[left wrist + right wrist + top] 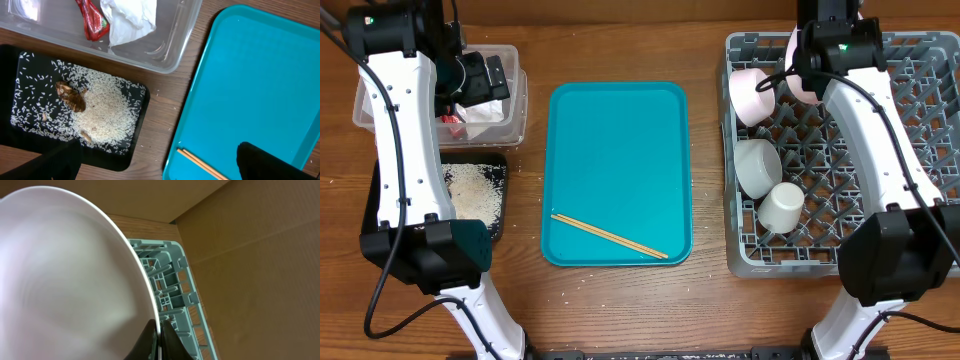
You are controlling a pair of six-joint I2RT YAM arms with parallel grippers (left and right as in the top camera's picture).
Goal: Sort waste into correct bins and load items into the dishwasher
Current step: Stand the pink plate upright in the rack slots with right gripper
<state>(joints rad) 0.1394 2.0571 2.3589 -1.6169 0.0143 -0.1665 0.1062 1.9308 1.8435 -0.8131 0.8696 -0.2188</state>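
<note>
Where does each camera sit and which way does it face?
Overhead: above the table, straight down on teal tray, dish rack, left arm, right arm.
Left wrist: down on black tray, clear tub; open left tool at bottom edge.
Right wrist: over the rack's corner; right tool shut on plate.
Overhead and left wrist share the chopsticks.

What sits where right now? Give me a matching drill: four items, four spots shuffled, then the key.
Items:
1. chopsticks
2. red wrapper
3. rice
4. white cup

Spots:
A. grey rack
B. black tray
C. teal tray
D. clear tub

Pairs: 1-C, 2-D, 3-B, 4-A
</note>
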